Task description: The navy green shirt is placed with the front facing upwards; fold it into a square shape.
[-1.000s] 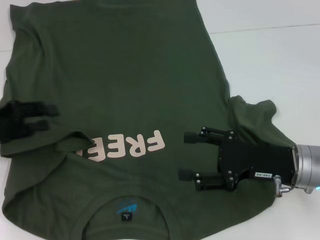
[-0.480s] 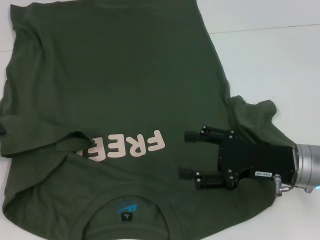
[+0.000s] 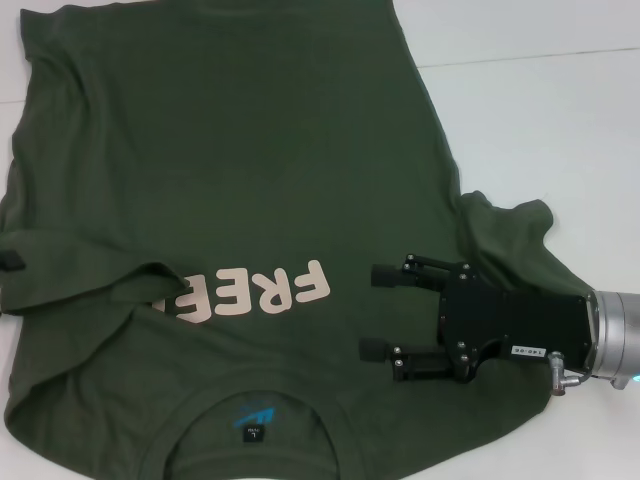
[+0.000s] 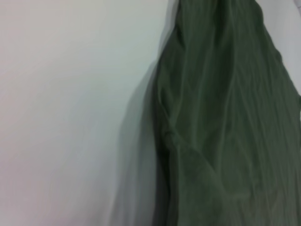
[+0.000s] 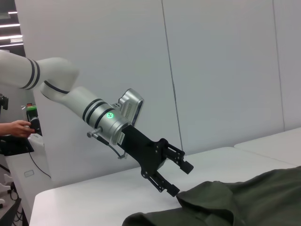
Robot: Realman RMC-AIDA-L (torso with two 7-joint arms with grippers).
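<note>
Left pincer [image 5: 181, 179] has withdrawn off the shirt [image 3: 230, 170].

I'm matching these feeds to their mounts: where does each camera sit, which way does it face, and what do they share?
Head view: on the robot's head, looking down at the green shirt and the open right hand above it.
Left wrist view: on the left arm, close on the shirt's edge and the white table; no hand visible.
Right wrist view: on the right arm, looking across at the open left hand.
All three show the shirt.
</note>
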